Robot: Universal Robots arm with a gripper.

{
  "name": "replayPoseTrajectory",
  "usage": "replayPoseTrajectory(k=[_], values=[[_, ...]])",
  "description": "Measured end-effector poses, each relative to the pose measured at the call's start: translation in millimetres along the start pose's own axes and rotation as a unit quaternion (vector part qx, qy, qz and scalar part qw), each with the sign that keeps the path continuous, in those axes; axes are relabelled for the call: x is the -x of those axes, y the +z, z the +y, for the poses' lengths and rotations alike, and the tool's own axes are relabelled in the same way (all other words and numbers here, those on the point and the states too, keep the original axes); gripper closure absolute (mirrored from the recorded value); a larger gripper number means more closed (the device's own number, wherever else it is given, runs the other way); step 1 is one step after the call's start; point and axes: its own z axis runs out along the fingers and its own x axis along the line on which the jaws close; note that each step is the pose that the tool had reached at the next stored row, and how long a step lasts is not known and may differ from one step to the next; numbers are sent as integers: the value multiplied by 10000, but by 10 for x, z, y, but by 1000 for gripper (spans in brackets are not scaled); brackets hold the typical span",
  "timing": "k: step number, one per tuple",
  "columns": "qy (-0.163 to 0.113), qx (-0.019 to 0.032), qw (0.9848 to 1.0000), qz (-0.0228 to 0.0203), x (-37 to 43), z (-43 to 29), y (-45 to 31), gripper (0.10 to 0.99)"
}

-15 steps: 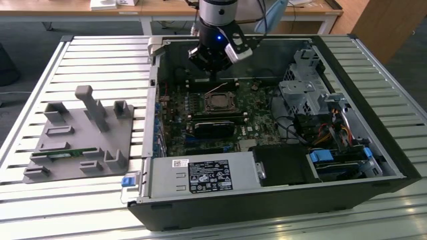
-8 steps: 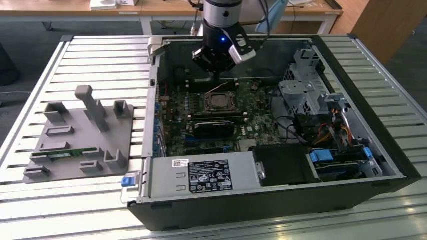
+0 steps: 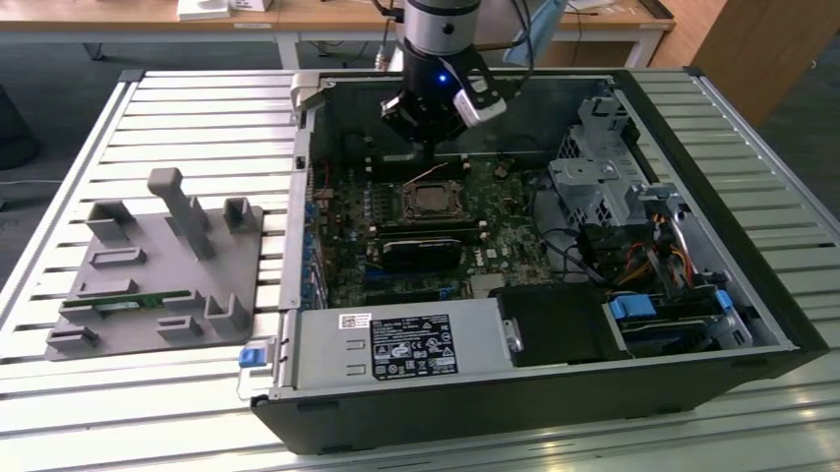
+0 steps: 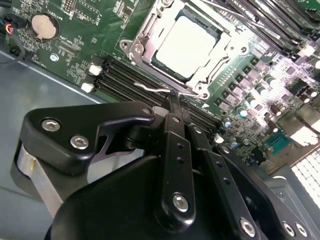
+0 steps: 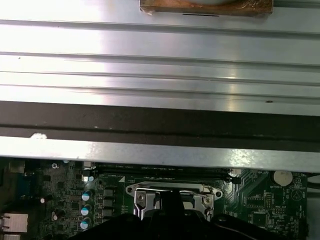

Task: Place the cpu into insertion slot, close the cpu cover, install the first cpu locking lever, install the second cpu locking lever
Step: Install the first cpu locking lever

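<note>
**Gripper at the socket lever, cpu seated under its cover**

At the exterior view's left, a grey fixture (image 3: 157, 275) lies on the slatted table (image 3: 197, 98), just beside the open case (image 3: 525, 403). Inside the case, the power supply (image 3: 393, 346) fills the near corner. The green board (image 3: 344, 246) lies flat beyond it.

Near the board's middle is the slot (image 3: 434, 203). The gripper (image 3: 423, 147) hangs over the board on the slot's far side, close to it.

In the second wrist view the cpu (image 4: 187, 45) lies flat in the slot, pale face up. The cover (image 4: 137, 50) lies down around it, with the cpu showing through the cut-out. A thin wire lever (image 4: 155, 88) runs along the socket edge nearest the gripper, next to the long black memory slots (image 4: 120, 75). The fingers (image 4: 172, 145) are drawn close together, and their tips meet the lever. I cannot tell whether the wire is pinched between them. A coin cell (image 4: 44, 26) sits on the board well apart from the socket.

In the first wrist view the cover (image 5: 142, 197) shows just past the gripper's dark body.

At the exterior view's right stand a metal drive cage (image 3: 597, 187) and a bundle of cables (image 3: 656, 261).
</note>
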Motion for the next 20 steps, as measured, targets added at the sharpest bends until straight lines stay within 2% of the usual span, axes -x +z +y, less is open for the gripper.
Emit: replayPoseTrajectory(k=[10, 13, 17, 20], values=[[2, 7, 10000, -1, 39, -2, 17, 980], [6, 38, 10000, -1, 52, -3, 28, 980], [9, 132, 9999, -5, 59, -4, 49, 980], [10, 132, 9999, -4, 59, -5, 54, 980]])
